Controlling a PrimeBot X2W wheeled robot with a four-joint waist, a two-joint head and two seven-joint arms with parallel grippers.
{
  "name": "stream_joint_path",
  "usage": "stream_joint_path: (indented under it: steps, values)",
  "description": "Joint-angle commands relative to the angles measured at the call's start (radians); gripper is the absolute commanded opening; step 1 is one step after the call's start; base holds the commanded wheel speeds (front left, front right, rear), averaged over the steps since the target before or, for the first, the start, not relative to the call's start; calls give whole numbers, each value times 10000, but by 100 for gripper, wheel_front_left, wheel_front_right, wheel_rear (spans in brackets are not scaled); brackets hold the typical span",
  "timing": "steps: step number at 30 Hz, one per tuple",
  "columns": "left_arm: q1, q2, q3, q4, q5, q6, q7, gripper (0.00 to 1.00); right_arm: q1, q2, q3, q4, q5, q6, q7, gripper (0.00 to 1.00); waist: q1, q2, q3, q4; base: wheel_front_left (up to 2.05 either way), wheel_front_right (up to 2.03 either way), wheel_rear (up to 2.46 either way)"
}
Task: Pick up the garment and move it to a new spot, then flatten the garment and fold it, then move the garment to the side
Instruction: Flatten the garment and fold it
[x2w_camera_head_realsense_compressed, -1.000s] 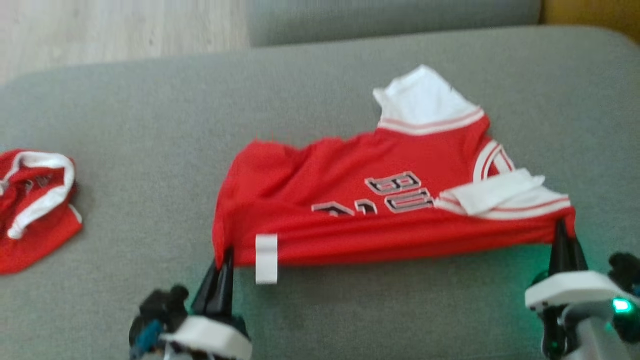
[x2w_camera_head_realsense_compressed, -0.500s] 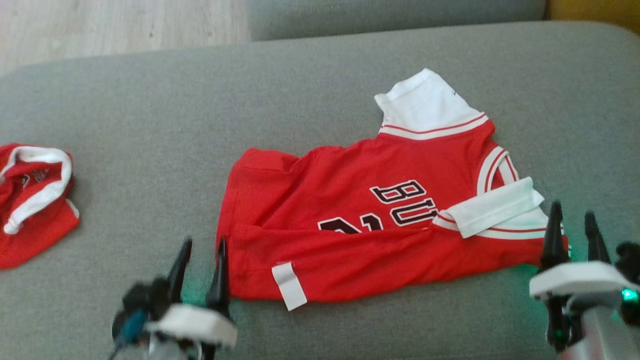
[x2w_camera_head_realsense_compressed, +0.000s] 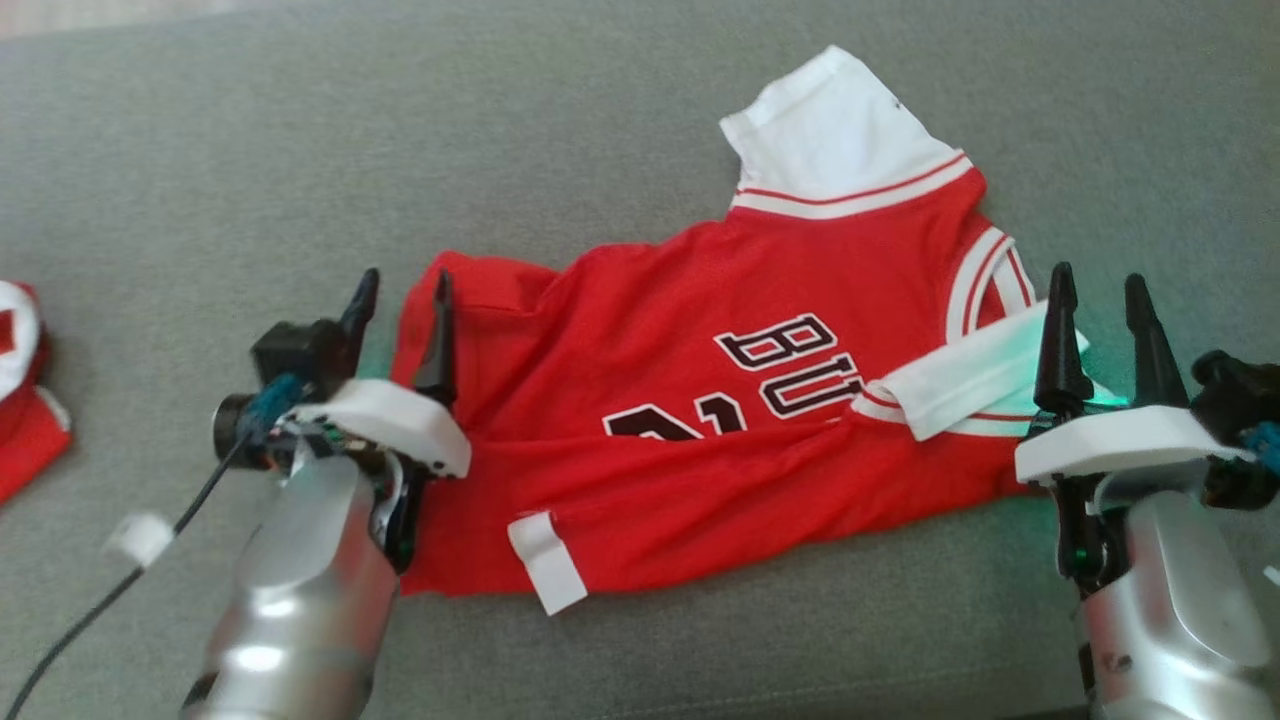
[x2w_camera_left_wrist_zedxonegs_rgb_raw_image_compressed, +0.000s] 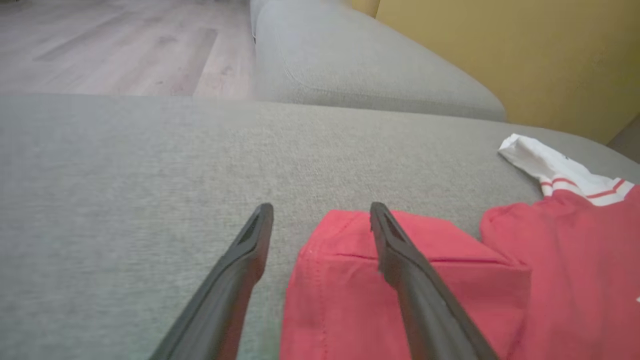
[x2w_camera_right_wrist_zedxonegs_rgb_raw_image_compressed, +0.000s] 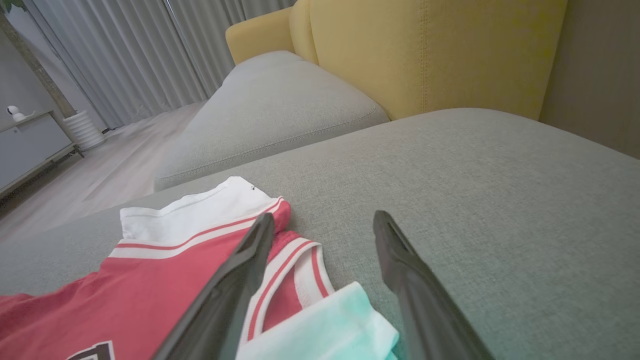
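The garment (x2w_camera_head_realsense_compressed: 700, 400) is a red jersey with white sleeves and black lettering, lying partly folded on the grey cushion (x2w_camera_head_realsense_compressed: 600, 130). Its near long edge is doubled over, with a white tag (x2w_camera_head_realsense_compressed: 545, 560) at the front. My left gripper (x2w_camera_head_realsense_compressed: 400, 290) stands open over the jersey's left hem corner (x2w_camera_left_wrist_zedxonegs_rgb_raw_image_compressed: 345, 260), holding nothing. My right gripper (x2w_camera_head_realsense_compressed: 1095, 290) is open above the right end, by the white sleeve (x2w_camera_right_wrist_zedxonegs_rgb_raw_image_compressed: 320, 330) and striped collar (x2w_camera_right_wrist_zedxonegs_rgb_raw_image_compressed: 300, 270), and holds nothing.
A second red and white garment (x2w_camera_head_realsense_compressed: 20, 400) lies crumpled at the cushion's far left. Another grey cushion (x2w_camera_right_wrist_zedxonegs_rgb_raw_image_compressed: 275, 110) and a yellow backrest (x2w_camera_right_wrist_zedxonegs_rgb_raw_image_compressed: 425, 50) lie beyond. A wooden floor (x2w_camera_left_wrist_zedxonegs_rgb_raw_image_compressed: 100, 45) lies past the cushion's far edge.
Both grippers let go of the jersey's near edge and opened; the edge dropped flat. Both arms then moved forward over the jersey's ends. The camera tilted down.
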Motion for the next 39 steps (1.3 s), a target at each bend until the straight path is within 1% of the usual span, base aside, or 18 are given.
stream_joint_path:
  steps: [1, 2, 4, 8, 9, 11, 12, 14, 16, 18, 20, 22, 26, 30, 31, 39]
  values:
    - [-520, 146, -26, 185, -87, 16, 25, 100, -256, -68, 324, -367, -12, -9, -67, 100, -3, 0, 220, -197, 0, 0, 0]
    - [-819, 143, -371, 675, -126, 16, 86, 100, -289, -68, 351, -382, -53, -9, -67, 100, -3, 0, 298, -254, 0, 0, 0]
    - [-1040, 166, -623, 1148, -55, 16, 115, 100, -321, -68, 329, -408, -146, -9, -67, 100, -3, 0, 367, -293, 0, 0, 0]
    - [-1358, 173, -815, 1984, 99, 153, 119, 100, -479, -68, 356, -484, -359, -9, -67, 100, -3, 0, 472, -307, 0, 0, 0]
    - [-1475, 169, -876, 2333, 135, 221, 112, 85, -631, -68, 424, -524, -450, -9, -67, 100, -3, 0, 527, -271, 0, 0, 0]
    - [-1589, 163, -946, 2607, 186, 320, 87, 5, -857, -76, 540, -513, -607, -9, -67, 100, -3, 0, 570, -209, 0, 0, 0]
    - [-1639, 158, -1013, 2727, 226, 334, 79, 0, -999, -110, 610, -489, -679, -9, -67, 100, -3, 0, 595, -158, 0, 0, 0]
    - [-1734, 144, -1088, 2882, 241, 356, 41, 0, -1367, -233, 818, -313, -774, -9, -67, 100, -3, 0, 629, -65, 0, 0, 0]
    - [-1860, 136, -1103, 2860, 261, 526, -39, 0, -1888, -439, 1098, -37, -862, -9, -50, 100, -3, 0, 673, 69, 0, 0, 0]
    - [-1948, 127, -1110, 2694, 292, 722, -104, 0, -2518, -681, 1405, 325, -940, -9, 196, 100, -3, 0, 732, 243, 0, 0, 0]
    - [-1980, 114, -1100, 2377, 291, 905, -137, 0, -3182, -899, 1694, 784, -936, -9, 645, 100, -3, 0, 802, 465, 0, 0, 0]
    - [-1961, 103, -1013, 1741, 256, 1059, -145, 0, -3850, -1156, 2002, 1251, -926, -9, 1144, 100, -3, 0, 918, 731, 0, 0, 0]
    - [-1690, 87, -1036, 672, 211, 1141, -149, 0, -5045, -1698, 2457, 2280, -931, -9, 2263, 100, -3, 0, 1178, 1322, 0, 0, 0]
    - [-1529, 83, -1447, 59, -213, 1124, -150, 0, -6030, -2164, 2664, 3274, -1042, -9, 3148, 100, -3, 0, 1511, 1859, 0, 0, 0]
    - [-1529, 83, -1447, 59, -213, 1124, -150, 0, -6030, -2164, 2664, 3274, -1042, -9, 3148, 100, -3, 0, 1511, 1859, 0, 0, 0]
    - [-1679, 81, -2625, -599, -1238, 1390, -151, 0, -7267, -2720, 3130, 4871, -1267, -9, 4414, 100, -3, 0, 2083, 2608, 0, 0, 0]
